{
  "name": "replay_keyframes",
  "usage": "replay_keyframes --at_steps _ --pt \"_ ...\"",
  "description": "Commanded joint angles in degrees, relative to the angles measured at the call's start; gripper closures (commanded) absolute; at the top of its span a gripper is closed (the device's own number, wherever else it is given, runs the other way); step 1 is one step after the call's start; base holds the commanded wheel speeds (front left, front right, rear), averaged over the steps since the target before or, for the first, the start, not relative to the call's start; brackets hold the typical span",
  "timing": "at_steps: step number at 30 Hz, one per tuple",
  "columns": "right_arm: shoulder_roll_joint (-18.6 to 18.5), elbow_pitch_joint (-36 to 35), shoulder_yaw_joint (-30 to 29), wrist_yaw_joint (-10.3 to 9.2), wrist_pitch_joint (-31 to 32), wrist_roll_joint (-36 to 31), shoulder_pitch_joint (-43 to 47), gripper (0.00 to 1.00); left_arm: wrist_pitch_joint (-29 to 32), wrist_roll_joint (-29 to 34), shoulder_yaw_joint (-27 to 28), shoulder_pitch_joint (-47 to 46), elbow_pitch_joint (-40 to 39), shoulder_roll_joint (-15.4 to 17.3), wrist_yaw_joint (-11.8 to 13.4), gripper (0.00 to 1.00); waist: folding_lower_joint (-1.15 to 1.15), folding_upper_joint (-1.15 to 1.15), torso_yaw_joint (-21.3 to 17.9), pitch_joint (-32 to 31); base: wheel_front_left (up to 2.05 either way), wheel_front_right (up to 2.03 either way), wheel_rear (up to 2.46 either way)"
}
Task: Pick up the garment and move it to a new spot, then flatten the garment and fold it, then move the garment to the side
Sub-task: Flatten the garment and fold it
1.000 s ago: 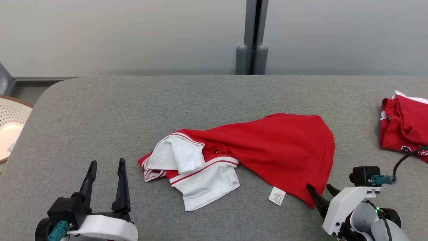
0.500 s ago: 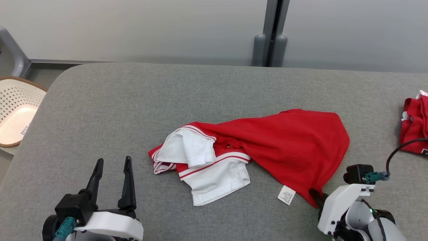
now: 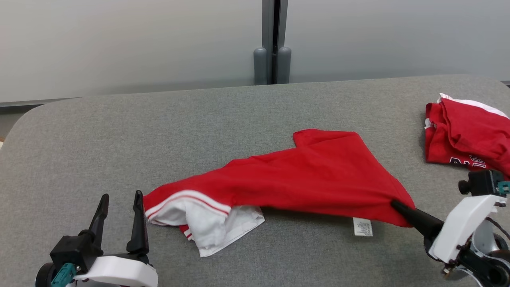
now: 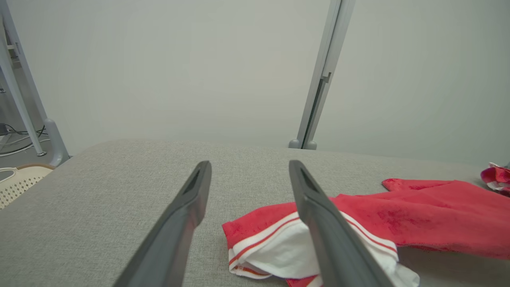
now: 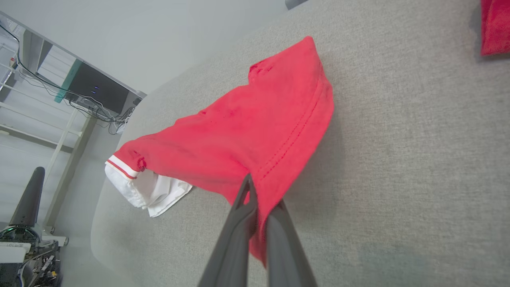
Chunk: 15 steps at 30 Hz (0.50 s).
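- At 7 o'clock in the head view, nearest you, the left pincer (image 3: pixel 121 195) stands over the grey bench (image 3: pixel 159 131). Its two dark fingers are apart with nothing between them. The left wrist view shows bench and part of the garment through the gap of that pincer (image 4: pixel 250 164).
- At 4 o'clock, the right pincer (image 3: pixel 394 204) has its fingers together, clamped on a corner of the garment (image 3: pixel 310 175). In the right wrist view you see red cloth by the stitched hem pinched between the fingers of that pincer (image 5: pixel 261 195).
- The garment (image 5: pixel 247 131) lies across the middle of the bench, drawn into a long red band from the grip at 4 o'clock towards 8 o'clock. Its creases run into the grip.
- Its bunched end, white with red-and-white striped trim, rests just beside the left pincer on the 3 o'clock side, as the left wrist view shows on the garment (image 4: pixel 418 215).
- A small white care label (image 3: pixel 362 227) shows at the garment's near edge, close to the grip.
- Farther out at 2 o'clock, a second red garment (image 3: pixel 466 135) with white lettering lies crumpled, well apart from the first.
- At 12 o'clock, beyond the bench, a grey post (image 3: pixel 273 40) rises against the pale wall.
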Motion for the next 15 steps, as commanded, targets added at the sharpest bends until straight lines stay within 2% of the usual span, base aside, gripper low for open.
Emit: replay_keyframes --at_steps 1,4,9,10,11,12,15 --pt "-0.6 -0.4 -0.4 0.00 0.9 0.8 1.1 1.00 0.1 -0.1 0.1 0.3 -0.2 0.4 0.2 0.00 0.00 0.00 -0.3 0.0 0.00 0.00 0.00" --pt "-3.1 -0.9 -2.8 0.00 4.9 2.4 3.1 1.00 0.3 -0.1 0.0 0.4 -0.4 0.6 0.3 0.00 0.00 0.00 -0.5 -0.1 0.00 0.00 0.00" --pt "-5.2 2.2 -4.8 0.00 6.4 -1.1 4.9 1.00 1.0 -0.2 -0.4 0.3 -0.3 0.9 0.0 0.00 0.00 0.00 0.0 -0.1 0.00 0.00 0.00" --pt "-5.1 3.0 -5.0 0.00 5.7 -2.2 4.8 0.86 1.0 -0.2 -0.5 0.3 -0.3 1.0 0.0 0.00 0.00 0.00 0.2 -0.1 0.00 0.00 0.00" --pt "-4.9 4.1 -5.0 0.00 5.1 -3.5 4.7 0.62 1.2 -0.3 -0.6 0.2 -0.2 1.0 -0.1 0.00 0.00 0.00 0.4 -0.1 0.00 0.00 0.00" --pt "-4.8 5.1 -4.7 0.00 4.3 -4.9 4.6 0.00 1.3 -0.3 -0.8 0.2 -0.2 1.1 -0.1 0.00 0.00 0.00 0.6 -0.2 0.00 0.00 0.00" --pt "-4.6 7.5 -4.1 0.00 0.7 -9.8 4.0 0.00 1.7 -0.4 -1.1 0.0 0.0 1.3 -0.3 0.00 0.00 0.00 1.2 -0.6 0.00 0.00 0.00"
